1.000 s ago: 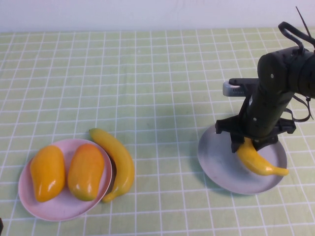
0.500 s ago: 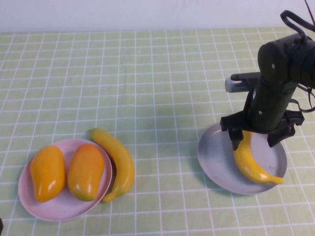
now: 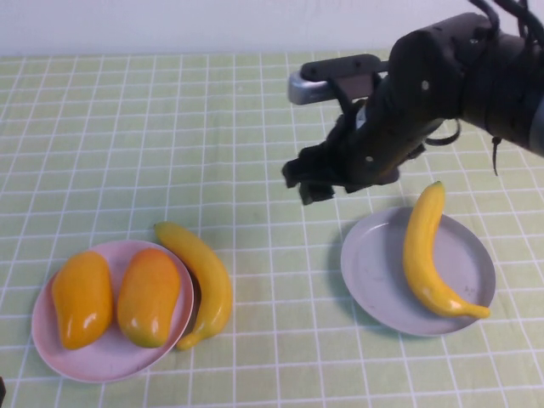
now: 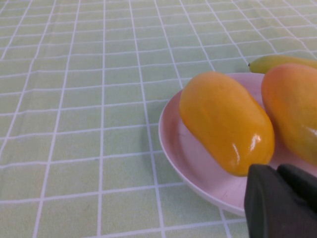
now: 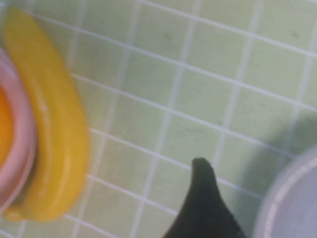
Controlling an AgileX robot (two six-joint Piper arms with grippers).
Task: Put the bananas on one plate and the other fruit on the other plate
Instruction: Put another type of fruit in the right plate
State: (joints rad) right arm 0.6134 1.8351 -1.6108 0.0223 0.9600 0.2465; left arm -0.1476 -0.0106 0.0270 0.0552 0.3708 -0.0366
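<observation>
Hovering above the checked cloth [image 3: 238, 127] between the plates, our right gripper [image 3: 327, 183] is empty, jaws apart; one banana [image 3: 429, 251] lies on the grey-blue plate [image 3: 374, 272], another [image 3: 204, 276] against the pink plate [image 3: 110, 353] holding both mangoes [image 3: 115, 296], our left gripper [image 4: 282, 203] closed beside it

You look down on a surface [image 3: 170, 127] covered edge to edge by a pale green cloth printed with a grid of thin white lines. Along its far edge runs a plain white wall [image 3: 170, 25], bare and evenly lit. The light is soft and comes from above, and it throws only faint, blurred shadows onto the cloth.
</observation>
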